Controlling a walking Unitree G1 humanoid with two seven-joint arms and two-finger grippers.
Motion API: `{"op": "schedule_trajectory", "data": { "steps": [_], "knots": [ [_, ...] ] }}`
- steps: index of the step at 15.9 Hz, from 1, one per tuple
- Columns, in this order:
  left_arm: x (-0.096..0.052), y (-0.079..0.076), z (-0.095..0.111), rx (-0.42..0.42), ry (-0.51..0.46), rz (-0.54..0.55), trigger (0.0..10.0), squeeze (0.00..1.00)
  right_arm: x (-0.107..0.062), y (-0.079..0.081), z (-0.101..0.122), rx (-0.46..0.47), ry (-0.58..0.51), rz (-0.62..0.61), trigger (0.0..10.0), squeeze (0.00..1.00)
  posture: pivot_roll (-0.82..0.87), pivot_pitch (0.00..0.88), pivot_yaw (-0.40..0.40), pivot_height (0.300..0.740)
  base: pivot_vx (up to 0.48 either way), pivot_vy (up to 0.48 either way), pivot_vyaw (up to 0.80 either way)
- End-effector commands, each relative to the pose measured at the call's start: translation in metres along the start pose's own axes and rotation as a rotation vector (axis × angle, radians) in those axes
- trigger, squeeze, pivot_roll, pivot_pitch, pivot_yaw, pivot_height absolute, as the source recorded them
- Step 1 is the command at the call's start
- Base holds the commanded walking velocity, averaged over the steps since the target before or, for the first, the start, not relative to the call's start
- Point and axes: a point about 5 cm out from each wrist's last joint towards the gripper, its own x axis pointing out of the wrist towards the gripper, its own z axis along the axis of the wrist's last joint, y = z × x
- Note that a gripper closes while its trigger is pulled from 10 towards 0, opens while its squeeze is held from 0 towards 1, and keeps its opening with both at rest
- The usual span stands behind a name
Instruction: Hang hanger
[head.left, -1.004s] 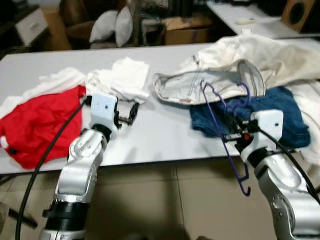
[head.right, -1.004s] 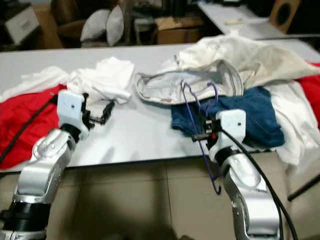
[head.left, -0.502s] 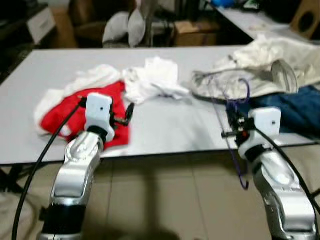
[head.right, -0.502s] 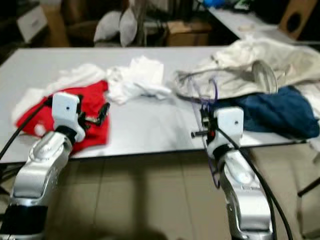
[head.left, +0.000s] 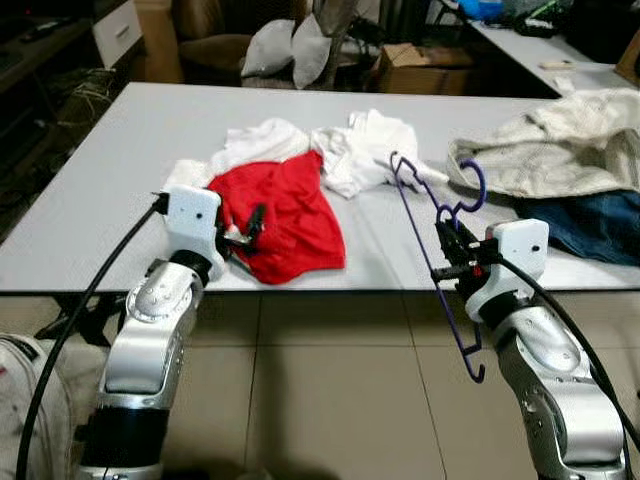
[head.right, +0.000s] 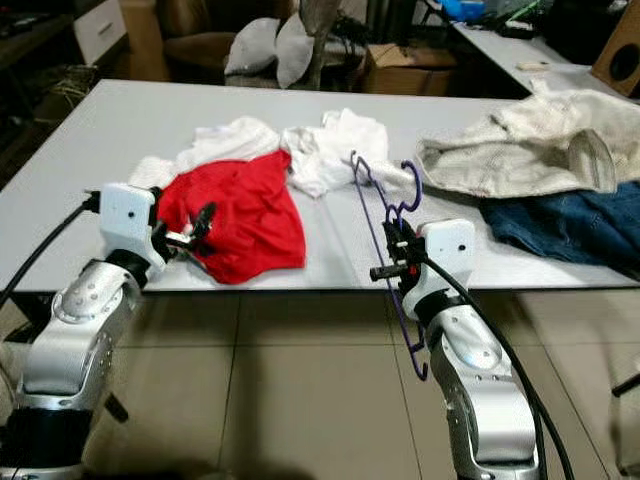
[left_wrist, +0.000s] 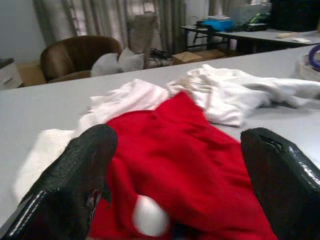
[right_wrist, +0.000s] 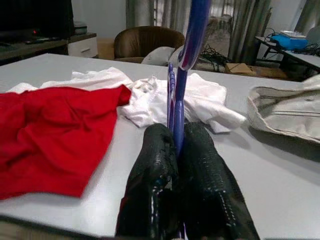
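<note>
A thin purple hanger (head.left: 432, 250) is clamped in my right gripper (head.left: 447, 255), which is shut on its wire at the table's front edge; the hook (head.left: 472, 185) curls up above the table and the lower end (head.left: 470, 365) dangles below the edge. In the right wrist view the two fingers (right_wrist: 155, 170) press together around the purple wire (right_wrist: 181, 100). My left gripper (head.left: 250, 228) is open, with nothing between its fingers (left_wrist: 85, 170), and it hovers over the near edge of a red garment (head.left: 285, 215).
The grey table (head.left: 140, 150) carries white clothes (head.left: 350, 150), a cream jacket (head.left: 555, 150) and blue jeans (head.left: 595, 215) at the right. A brown armchair with pillows (head.left: 290, 45) and a cardboard box (head.left: 425, 65) stand behind. Tiled floor (head.left: 330, 400) lies below.
The camera has swung left, so the clothes have slid right in view and the red garment now lies under my left gripper. The right gripper still holds the hanger.
</note>
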Motion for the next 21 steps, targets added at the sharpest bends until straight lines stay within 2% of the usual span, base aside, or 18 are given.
{"op": "schedule_trajectory", "data": {
  "steps": [1,4,5,6,7,9,10,11,12,14,16,21],
  "knots": [
    [0.0,-0.009,-0.004,-0.003,0.02,-0.052,10.0,0.0,-0.001,-0.011,0.002,-0.019,0.001,-0.022,10.0,0.0,-0.08,0.0,-0.018,0.74,0.0,0.0,0.0],
    [0.002,-0.014,-0.011,0.079,0.052,-0.127,10.0,0.0,-0.002,-0.028,0.003,-0.066,0.017,-0.033,10.0,0.0,-0.08,0.0,-0.018,0.74,0.0,0.0,0.0],
    [0.005,-0.014,-0.015,0.139,0.07,-0.144,10.0,0.0,-0.004,-0.034,0.003,-0.08,0.027,-0.03,10.0,0.0,-0.09,0.0,-0.013,0.74,0.0,0.0,0.0],
    [0.008,-0.013,-0.018,0.162,0.084,-0.145,10.0,0.0,-0.006,-0.035,0.003,-0.088,0.037,-0.025,10.0,0.0,-0.09,0.0,-0.013,0.74,0.0,0.0,0.0],
    [0.014,-0.008,-0.026,0.239,0.125,-0.125,10.0,0.0,-0.011,-0.038,0.0,-0.112,0.065,0.009,10.0,0.0,-0.1,0.0,-0.01,0.74,0.0,0.0,0.0],
    [0.022,0.0,-0.029,0.287,0.147,-0.093,10.0,0.0,-0.016,-0.038,-0.004,-0.137,0.095,0.045,10.0,0.0,-0.1,0.0,-0.007,0.74,0.0,0.0,0.0],
    [0.03,0.005,-0.028,0.3,0.146,-0.071,4.2,0.0,-0.018,-0.037,-0.006,-0.134,0.107,0.058,10.0,0.0,-0.11,0.0,-0.004,0.74,0.0,0.0,0.0],
    [0.035,0.008,-0.027,0.308,0.145,-0.058,3.3,0.0,-0.02,-0.035,-0.007,-0.131,0.117,0.074,10.0,0.0,-0.11,0.0,0.0,0.74,0.0,0.0,0.0],
    [0.039,0.009,-0.028,0.324,0.156,-0.054,0.0,0.0,-0.021,-0.032,-0.009,-0.14,0.13,0.097,10.0,0.0,-0.12,0.0,0.002,0.74,0.0,0.0,0.0],
    [0.046,0.01,-0.031,0.34,0.176,-0.061,0.0,0.0,-0.024,-0.028,-0.012,-0.149,0.147,0.124,10.0,0.0,-0.13,0.0,0.012,0.74,0.0,0.0,0.0],
    [0.054,0.012,-0.036,0.353,0.2,-0.067,0.0,0.0,-0.026,-0.029,-0.013,-0.144,0.152,0.102,10.0,0.0,-0.13,0.0,0.02,0.74,0.0,0.0,0.0],
    [0.062,0.019,-0.037,0.375,0.231,-0.061,0.0,0.0,-0.028,-0.027,-0.013,-0.142,0.158,0.095,10.0,0.0,-0.14,0.0,0.021,0.74,0.0,0.0,0.0]
  ]
}}
